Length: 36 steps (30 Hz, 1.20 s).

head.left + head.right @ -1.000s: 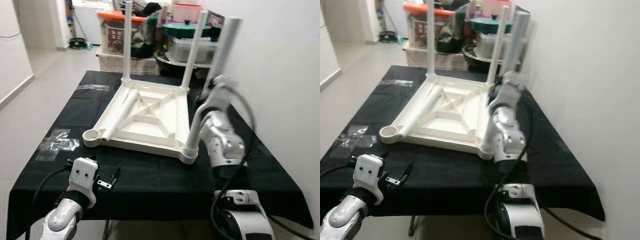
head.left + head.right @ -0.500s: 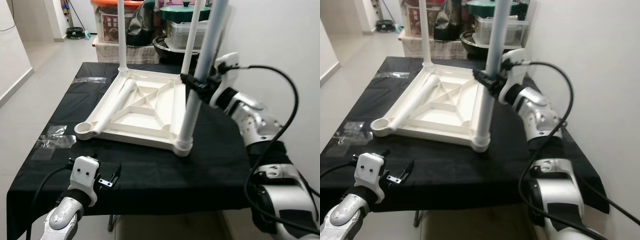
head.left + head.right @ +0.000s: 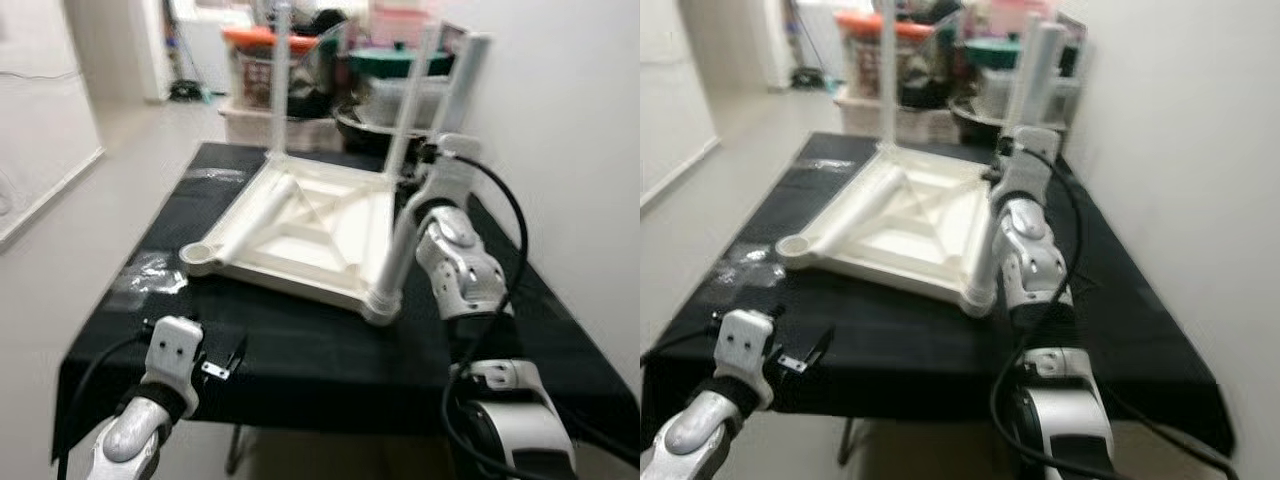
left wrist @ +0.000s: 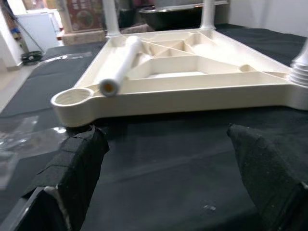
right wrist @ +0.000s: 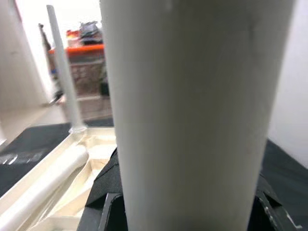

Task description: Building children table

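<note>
where the black-clothed worktop [image 3: 300,350] carries it, the white children's table top [image 3: 300,225] lies upside-down, w/ two legs upright at its far corners. near-right leg [image 3: 425,170] stands in its corner socket, tilted slightly; right hand [image 3: 418,160] is clamped round this leg approx. mid-height, fingers on either side. loose leg [image 4: 120,62] lies across the underside ribs, near the empty socket [image 4: 72,98]. left hand [image 3: 222,365] hovers at worktop's near edge, fingers [image 4: 77,159] spread wide, holding nothing. clear plastic wrap [image 3: 150,275] lies left of top.
</note>
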### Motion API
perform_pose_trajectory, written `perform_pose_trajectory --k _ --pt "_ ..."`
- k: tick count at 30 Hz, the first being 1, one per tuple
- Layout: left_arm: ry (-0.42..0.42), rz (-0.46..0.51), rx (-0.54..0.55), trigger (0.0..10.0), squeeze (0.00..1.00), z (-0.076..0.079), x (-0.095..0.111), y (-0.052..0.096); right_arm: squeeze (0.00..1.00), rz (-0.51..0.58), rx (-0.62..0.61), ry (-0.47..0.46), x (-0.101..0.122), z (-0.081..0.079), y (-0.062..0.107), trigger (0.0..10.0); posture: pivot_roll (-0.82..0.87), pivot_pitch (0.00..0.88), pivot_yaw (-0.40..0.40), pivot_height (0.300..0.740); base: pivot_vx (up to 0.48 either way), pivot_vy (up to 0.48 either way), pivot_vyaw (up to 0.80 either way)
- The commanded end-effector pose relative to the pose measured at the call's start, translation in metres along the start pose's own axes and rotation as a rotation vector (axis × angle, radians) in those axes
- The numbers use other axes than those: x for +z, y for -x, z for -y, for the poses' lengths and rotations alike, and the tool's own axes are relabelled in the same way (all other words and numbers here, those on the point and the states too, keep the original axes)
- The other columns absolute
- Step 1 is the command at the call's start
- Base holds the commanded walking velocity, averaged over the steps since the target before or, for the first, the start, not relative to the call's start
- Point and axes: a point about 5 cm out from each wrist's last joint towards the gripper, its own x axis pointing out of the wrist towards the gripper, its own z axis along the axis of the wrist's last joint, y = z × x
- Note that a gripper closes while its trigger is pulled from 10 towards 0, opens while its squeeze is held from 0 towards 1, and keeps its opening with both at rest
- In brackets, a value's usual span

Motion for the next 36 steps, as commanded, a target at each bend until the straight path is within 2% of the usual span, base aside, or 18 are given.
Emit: perform_pose_trajectory --k 1,4,5,8,9,12,14,17,23,24,25,28,30,32,33,34,35,36 --pt "0.000 -0.014 -0.021 10.0 0.00 0.002 -0.002 -0.003 0.00 -0.163 -0.025 -0.040 -0.040 0.007 0.012 10.0 -0.01 0.000 -0.039 0.740 0.000 0.000 0.00" --pt "-0.002 -0.013 -0.027 10.0 0.00 0.002 -0.001 -0.004 0.02 -0.106 0.084 -0.039 -0.028 -0.005 0.016 10.0 -0.01 0.000 -0.038 0.740 0.000 0.000 0.00" --pt "-0.005 -0.013 -0.028 10.0 0.00 0.001 -0.001 -0.005 0.97 -0.059 0.174 -0.032 -0.015 -0.009 0.014 10.0 -0.01 0.000 -0.042 0.740 0.000 0.000 0.00" --pt "-0.005 -0.013 -0.028 10.0 0.00 0.001 -0.001 -0.005 0.97 -0.059 0.174 -0.032 -0.015 -0.009 0.014 10.0 -0.01 0.000 -0.042 0.740 0.000 0.000 0.00" --pt "-0.007 -0.011 -0.024 10.0 0.00 -0.001 -0.001 -0.006 0.00 -0.029 0.252 -0.022 -0.002 -0.008 0.006 10.0 -0.01 0.000 -0.052 0.740 0.000 0.000 0.00" --pt "-0.010 -0.009 -0.012 10.0 0.00 -0.003 -0.001 -0.006 0.00 0.022 0.575 -0.038 0.026 -0.010 -0.009 10.0 0.01 0.000 -0.056 0.740 0.000 0.000 0.00" --pt "-0.016 -0.010 -0.018 10.0 0.00 -0.003 -0.001 -0.006 0.00 0.036 0.821 0.038 0.025 -0.014 -0.002 10.0 0.03 0.000 -0.056 0.740 0.000 0.000 0.00" --pt "-0.022 -0.004 -0.018 10.0 0.00 -0.005 0.001 -0.008 0.00 -0.023 1.008 0.122 0.008 -0.015 0.006 10.0 0.05 0.000 -0.067 0.740 0.000 0.000 0.00" --pt "-0.029 0.005 -0.008 10.0 0.00 -0.007 0.003 -0.010 0.00 -0.144 1.061 0.189 -0.019 -0.025 0.009 10.0 0.06 0.000 -0.077 0.740 0.000 0.000 0.00" --pt "-0.030 0.004 -0.008 10.0 0.00 -0.007 0.003 -0.010 0.00 -0.160 1.045 0.177 -0.021 -0.027 0.007 4.4 0.07 0.000 -0.082 0.740 0.000 0.000 0.00" --pt "-0.031 0.004 -0.007 10.0 0.00 -0.007 0.003 -0.010 0.00 -0.171 1.038 0.169 -0.023 -0.029 0.006 0.0 0.07 0.000 -0.082 0.740 0.000 0.000 0.00" --pt "-0.035 0.003 -0.003 10.0 0.00 -0.008 0.002 -0.009 0.00 -0.216 0.865 0.148 -0.031 -0.024 -0.007 0.0 0.07 0.000 -0.086 0.740 0.000 0.000 0.00" --pt "-0.035 0.003 -0.003 10.0 0.00 -0.008 0.002 -0.009 0.00 -0.216 0.865 0.148 -0.031 -0.024 -0.007 0.0 0.07 0.000 -0.086 0.740 0.000 0.000 0.00" --pt "-0.036 0.002 -0.004 10.0 0.00 -0.008 0.002 -0.009 0.00 -0.243 0.543 0.150 -0.039 -0.003 -0.021 0.0 0.06 0.000 -0.081 0.740 0.000 0.000 0.00" --pt "-0.036 0.002 -0.004 10.0 0.00 -0.008 0.002 -0.009 0.00 -0.243 0.543 0.150 -0.039 -0.003 -0.021 0.0 0.06 0.000 -0.081 0.740 0.000 0.000 0.00" --pt "-0.037 0.002 -0.008 10.0 0.00 -0.008 0.002 -0.009 0.00 -0.239 0.328 0.115 -0.043 0.016 -0.025 0.0 0.06 0.000 -0.077 0.740 0.000 0.000 0.00" --pt "-0.037 0.002 -0.008 10.0 0.00 -0.008 0.002 -0.009 0.00 -0.239 0.328 0.115 -0.043 0.016 -0.025 0.0 0.06 0.000 -0.077 0.740 0.000 0.000 0.00" --pt "-0.037 0.001 -0.010 10.0 0.00 -0.008 0.001 -0.010 0.00 -0.240 0.185 0.089 -0.046 0.029 -0.025 0.0 0.06 0.000 -0.077 0.740 0.000 0.000 0.00"
